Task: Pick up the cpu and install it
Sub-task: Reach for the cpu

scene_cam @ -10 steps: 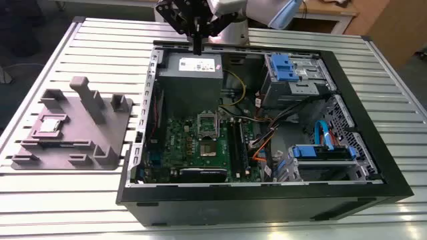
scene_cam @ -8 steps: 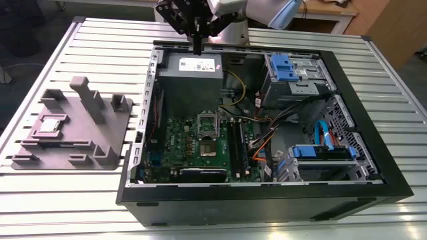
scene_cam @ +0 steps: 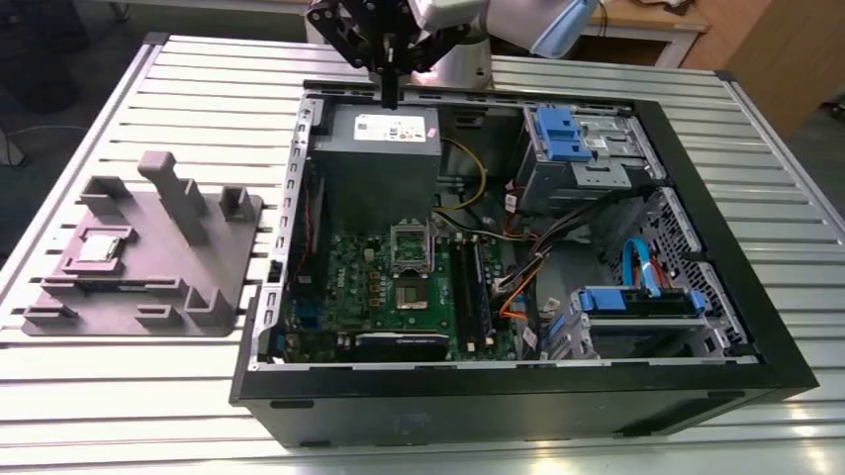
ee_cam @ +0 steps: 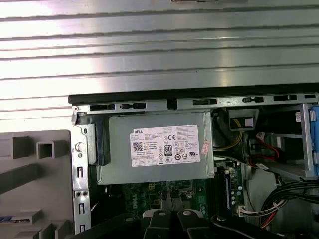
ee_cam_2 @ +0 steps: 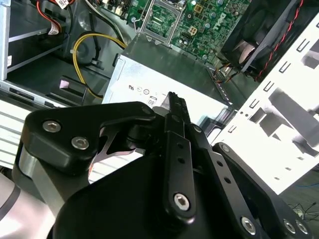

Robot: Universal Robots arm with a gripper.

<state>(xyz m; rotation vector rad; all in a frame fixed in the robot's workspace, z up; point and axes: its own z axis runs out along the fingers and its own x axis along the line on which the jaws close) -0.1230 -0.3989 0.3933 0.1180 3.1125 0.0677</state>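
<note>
The cpu (scene_cam: 103,245), a small silvery square chip, lies in a recess of the grey plastic tray (scene_cam: 145,297) at the exterior view's left, outside the computer case. My gripper (scene_cam: 391,95) hangs high over the far end of the case, above the silver power supply (scene_cam: 378,139), far from the chip. Its black fingers (ee_cam_2: 175,107) are pressed together with nothing between them. The motherboard socket (scene_cam: 412,295) sits in the middle of the green board, with its metal frame (scene_cam: 407,245) standing beside it. In the first wrist view the gripper (ee_cam: 171,209) points down at the power supply (ee_cam: 159,147).
The open black case (scene_cam: 528,396) lies on a slatted metal table (scene_cam: 158,396). Blue drive cages (scene_cam: 581,139), cables (scene_cam: 528,267) and long black memory sticks (scene_cam: 472,287) crowd the inside. Upright posts (scene_cam: 172,193) stand on the tray.
</note>
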